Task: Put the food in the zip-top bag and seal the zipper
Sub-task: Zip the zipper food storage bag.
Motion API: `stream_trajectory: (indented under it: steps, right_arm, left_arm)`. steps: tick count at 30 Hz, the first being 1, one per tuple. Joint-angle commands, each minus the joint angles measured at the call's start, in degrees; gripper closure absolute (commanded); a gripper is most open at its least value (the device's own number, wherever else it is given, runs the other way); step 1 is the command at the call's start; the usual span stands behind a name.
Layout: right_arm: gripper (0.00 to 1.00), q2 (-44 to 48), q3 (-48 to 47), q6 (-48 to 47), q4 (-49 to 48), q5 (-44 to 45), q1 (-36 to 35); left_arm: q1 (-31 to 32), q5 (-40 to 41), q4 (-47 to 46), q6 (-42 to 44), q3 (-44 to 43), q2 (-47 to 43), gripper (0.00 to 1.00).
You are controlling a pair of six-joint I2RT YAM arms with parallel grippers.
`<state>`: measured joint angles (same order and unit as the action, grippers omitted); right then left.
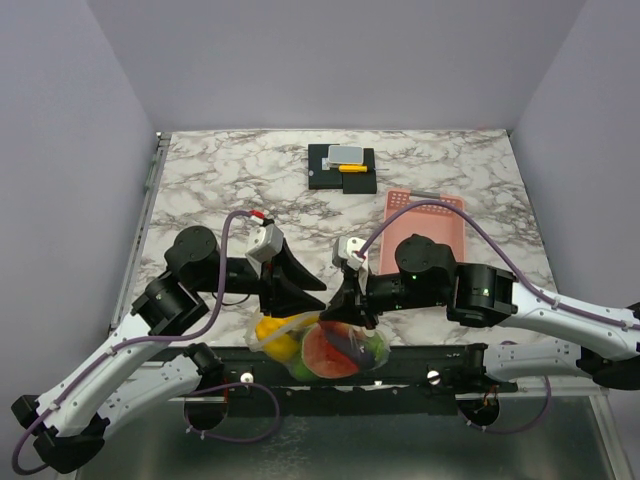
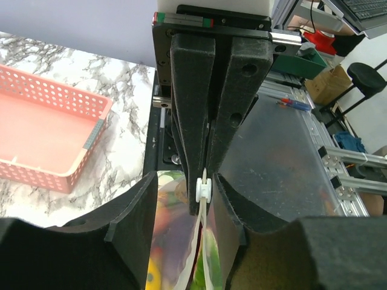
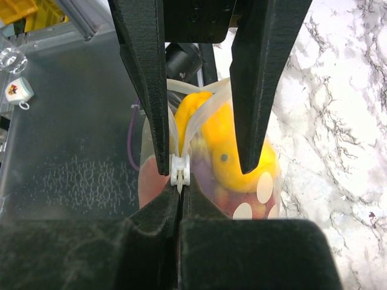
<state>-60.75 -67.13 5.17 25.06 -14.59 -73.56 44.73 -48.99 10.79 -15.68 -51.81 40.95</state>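
Two tools are seen facing each other at the middle of the near edge of the worktop (image 1: 220, 180), with the zip-top bag (image 1: 320, 345) between and below them. The bag is hanging from the right tool above that near edge, and the food (image 1: 330, 352) is inside it: a yellow piece toward the left, a red one in the middle, and green at the near side can be made out through the clear plastic.

The right tool (image 3: 180, 193) is pressed together on the top strip of the bag, with no gap visible between its jaws. A small white slider (image 3: 180, 169) is seated on the zipper just in front of its tips. Beyond the slider, in the right wrist view, the two lips of the bag are seen parted, with the yellow piece showing between them.

The left tool (image 2: 184, 181) is spread apart and set astride the top of the bag. Of its fingers (image 3: 145, 90), one lies against the bag's strip beside the slider, while the other is held clear on the far side.

A pink perforated basket (image 1: 440, 215) is set toward the right edge of the worktop, partly covered by the right arm. A yellow-and-grey item on a black base (image 1: 342, 168) is placed near the middle of the far edge, well apart from the bag.
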Motion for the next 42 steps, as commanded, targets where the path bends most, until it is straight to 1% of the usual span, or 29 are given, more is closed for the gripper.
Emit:
stream_trajectory:
  steps: [1, 6, 9, 17, 23, 28, 31, 35, 36, 42]
  right_arm:
    - [0.99, 0.4, -2.6, 0.8, -1.9, 1.3, -0.5]
    - [0.99, 0.2, -2.4, 1.3, -1.8, 2.5, -0.5]
    - [0.99, 0.0, -2.4, 1.4, -1.7, 3.3, -0.5]
    - [0.99, -0.2, -2.7, 1.8, -2.1, 4.5, -0.5]
    - [0.99, -0.2, -3.2, 1.8, -1.9, 4.7, -0.5]
    - [0.99, 0.0, -3.2, 1.8, -2.0, 4.7, -0.5]
    - [0.99, -0.1, -3.1, 1.8, -2.1, 4.8, -0.5]
    - [0.99, 0.2, -3.0, 1.8, -2.3, 5.1, -0.5]
    - [0.99, 0.3, -2.9, 1.8, -2.4, 5.2, -0.5]
    - [0.99, 1.7, -2.7, 1.7, -2.8, 6.0, -0.6]
  left_arm:
    - [-0.1, -2.2, -1.2, -0.3, 1.0, -0.6, 0.59]
    - [-0.1, -2.5, -1.2, -0.6, 1.4, -0.9, 0.66]
    - [-0.1, -2.9, -1.1, -0.7, 1.5, -1.0, 0.74]
    - [-0.1, -3.4, -1.1, -0.9, 1.9, -1.0, 0.77]
    - [-0.1, -3.2, -1.3, -0.9, 2.2, -0.8, 0.74]
    - [0.0, -3.3, -1.2, -0.8, 2.1, -0.8, 0.75]
    - [-0.1, -3.6, -1.2, -0.9, 2.0, -0.8, 0.8]
    - [-0.1, -4.1, -1.2, -0.9, 2.0, -0.6, 0.99]
    - [0.0, -4.0, -1.2, -0.9, 2.1, -0.6, 1.0]
    - [0.0, -3.2, -1.2, -0.7, 2.5, -0.8, 1.0]
